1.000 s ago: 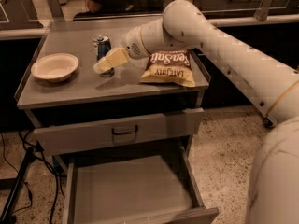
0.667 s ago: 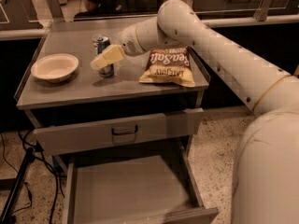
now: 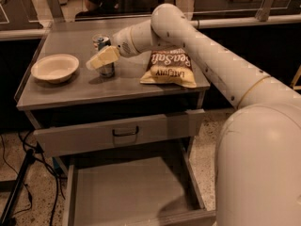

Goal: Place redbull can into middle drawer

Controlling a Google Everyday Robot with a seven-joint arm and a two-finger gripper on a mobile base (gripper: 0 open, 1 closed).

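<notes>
A grey metal worktop (image 3: 127, 86) fills the upper half of our view, with dark counters behind it and a speckled floor below. On it, from left to right, we see a pale bowl (image 3: 55, 68), the redbull can (image 3: 100, 41) standing upright, and a chip bag (image 3: 168, 68) lying flat. Our arm (image 3: 207, 51) reaches in from the right, above the bag. The hand (image 3: 102, 58) sits right at the middle of the can and covers it from the camera side, so only the silver top and the base show. We cannot tell how far the hand is open, but it does not yet have hold of the can. Below the worktop the upper drawer (image 3: 84, 135) shows its front panel and bar handle. Under it the middle drawer (image 3: 131, 187) is pulled well out, its floor bare.

We judge the grasp to be the weak point. A slim can taken off-centre or too lightly could tip on lifting and roll toward the bowl or over the front edge. The arm could also drag the bag as it draws back. On the way down, the can could knock the worktop edge or the upper drawer's front. If we let it go too high, it may topple on the flat floor.
</notes>
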